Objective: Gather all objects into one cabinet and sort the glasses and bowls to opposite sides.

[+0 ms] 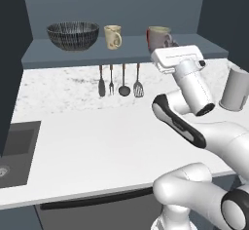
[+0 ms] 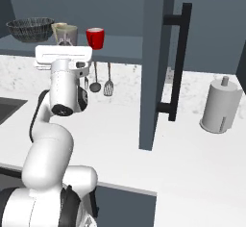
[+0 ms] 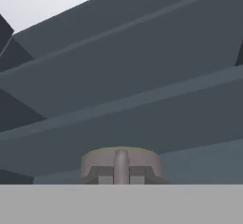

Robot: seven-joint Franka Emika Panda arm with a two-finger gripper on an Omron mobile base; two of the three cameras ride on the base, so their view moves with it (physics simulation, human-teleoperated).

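On the slate-blue cabinet shelf (image 1: 73, 56), the gripper (image 3: 121, 175) sits pinched on the grey-taupe mug (image 3: 121, 159), likely light, rigid, slippery; handle grip looks right

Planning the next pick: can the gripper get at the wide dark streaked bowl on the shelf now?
Probably not yet: the gripper looks shut on the grey-taupe mug. The wide dark streaked bowl itself stands unobstructed at the left end of the shelf.
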